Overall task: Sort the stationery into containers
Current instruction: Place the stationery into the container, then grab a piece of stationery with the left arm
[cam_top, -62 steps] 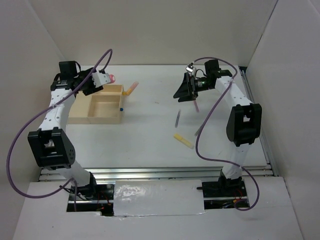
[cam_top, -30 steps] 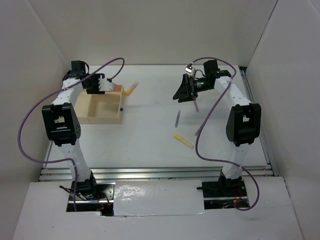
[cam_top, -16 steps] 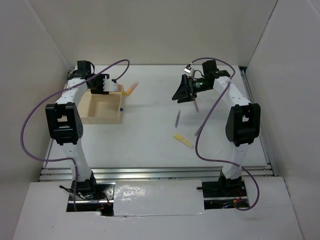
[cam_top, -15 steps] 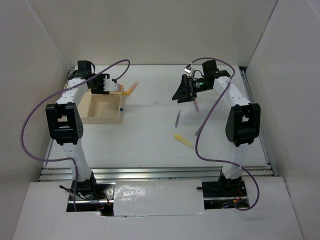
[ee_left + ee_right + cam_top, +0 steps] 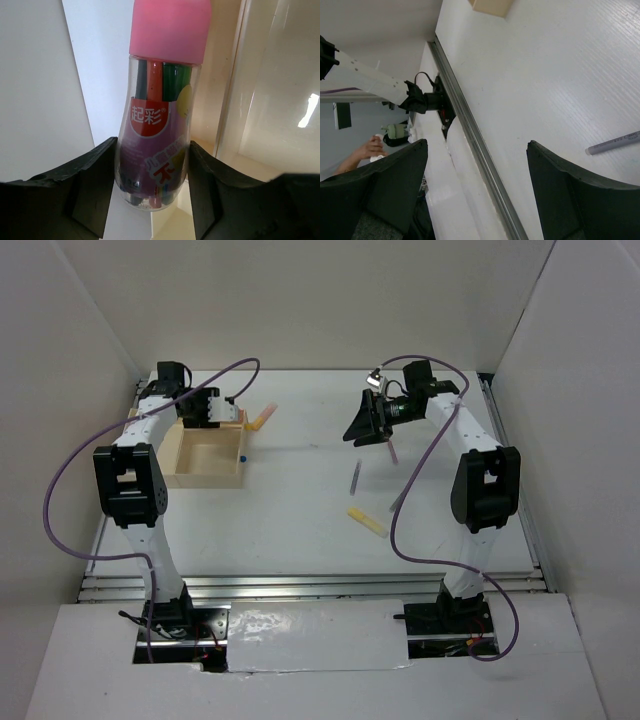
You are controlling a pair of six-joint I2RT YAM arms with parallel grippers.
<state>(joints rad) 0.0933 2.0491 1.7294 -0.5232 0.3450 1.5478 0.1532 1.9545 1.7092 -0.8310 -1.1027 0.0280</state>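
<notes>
My left fingers are clamped on the wide lower body of a fat pink-capped marker tube, held above the far rim of the wooden tray near the far left corner of the desk; it looks light, rigid and slick, so this broad base seems the safest hold.

Pink-capped marker tube: cap top is cut by the wrist view's upper edge, and its bottom end is hidden between the fingers of my left tool. Small label print is blurred. From above, my left tool covers it and the tray's far end. Grey pen is cut by the right edge of the right wrist view. Thin pink pen's upper end is hidden by my right tool. Blue speck at the tray rim is too small to identify.
</notes>
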